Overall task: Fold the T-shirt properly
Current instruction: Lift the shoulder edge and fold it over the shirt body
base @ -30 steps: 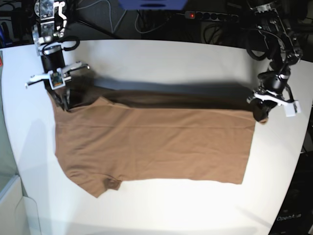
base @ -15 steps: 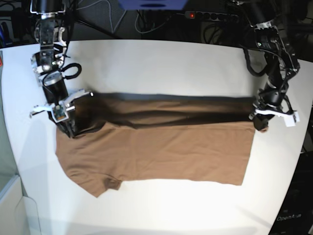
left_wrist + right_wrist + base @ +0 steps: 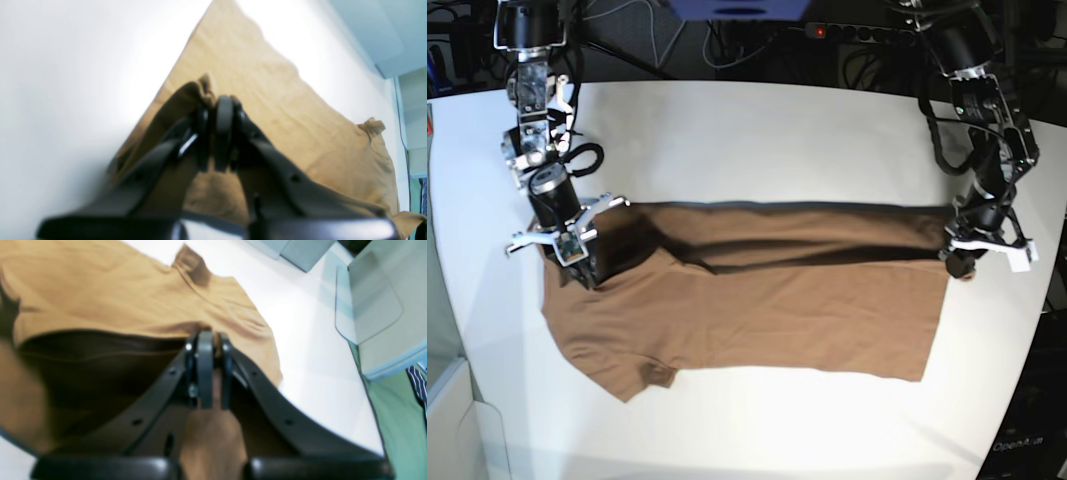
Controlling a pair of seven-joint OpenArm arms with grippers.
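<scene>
White tabletop (image 3: pixel 757 130) under bright light, dark cables and a power strip (image 3: pixel 862 32) behind. Brown T-shirt (image 3: pixel 757 310) spread lengthwise across the middle, far long edge lifted off the surface and carried toward the near edge, a dark shadowed fold beneath the raised band. Near sleeve (image 3: pixel 642 375) flat at the front corner.

Right gripper (image 3: pixel 210 346) pressed together on the raised cloth at the shoulder end, fabric pinched between the pads and draping down below the jaws. Left gripper (image 3: pixel 217 108) likewise clamped on a bunched corner of the hem end, a small tuft poking out beside the pads.

Judged step: lengthwise fold, far half over near half.

- Keep both pinches firm; soft cotton slips easily from narrow pads
- Move both arms at matching pace and height, edge taut between them, no sag in the middle
- Carry forward until the lifted edge lines up over the near edge, sleeve tucked inside
- Lower before letting go, so the layer settles flat without wrinkles or a skewed crease
- Likely risk: one end leading, giving a diagonal fold
</scene>
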